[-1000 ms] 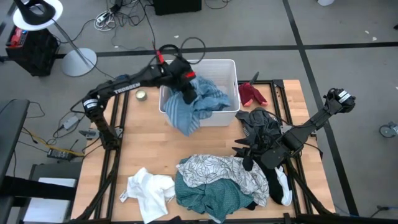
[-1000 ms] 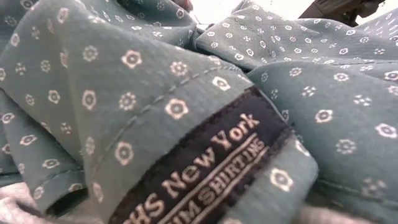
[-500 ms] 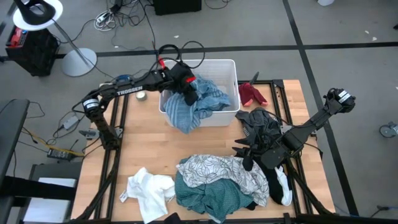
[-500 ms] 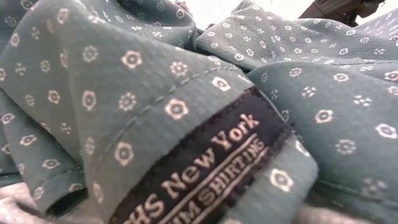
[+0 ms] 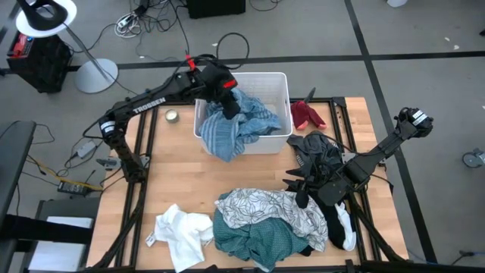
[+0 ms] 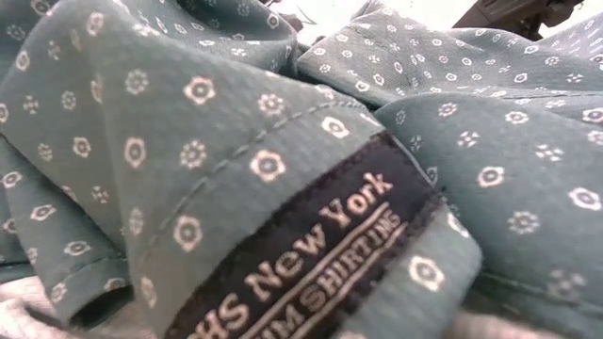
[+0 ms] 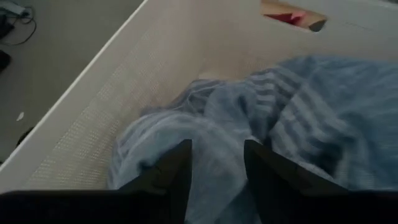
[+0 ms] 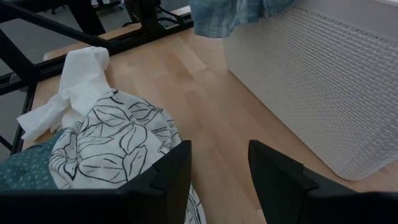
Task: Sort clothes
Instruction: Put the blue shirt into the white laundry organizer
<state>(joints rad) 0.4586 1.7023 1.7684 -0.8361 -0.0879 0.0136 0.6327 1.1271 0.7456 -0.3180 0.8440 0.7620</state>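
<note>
Light blue striped fabric (image 5: 241, 125) fills the white rectangular plastic bin (image 5: 282, 82) at the far middle of the wooden worktop (image 5: 178, 178), one fold spilling over the bin's near left wall. The left claw (image 5: 227, 106) hangs over the bin's left half, fingers parted with a clear gap between them, gripping nothing; the blue cloth lies just under its tips. In the left wrist view those dark fingers (image 7: 171, 180) frame the soft striped folds against the bin's inner wall.

Over on the right, the right claw (image 5: 297, 182) hovers well above the table beside the black crumpled garment (image 5: 318, 152), fingers apart and empty, pointing left across bare wood. A red cloth (image 5: 307, 114) lies just right of the bin at the far edge.

Near side now: the white garment with black leaf print (image 5: 276, 208) drapes over the teal flower-dotted shirt (image 5: 254, 239), whose dark collar label fills the low view. A plain white crumpled garment (image 5: 182, 231) lies near left, and a white sock (image 5: 345, 224) near right, under the right arm.
</note>
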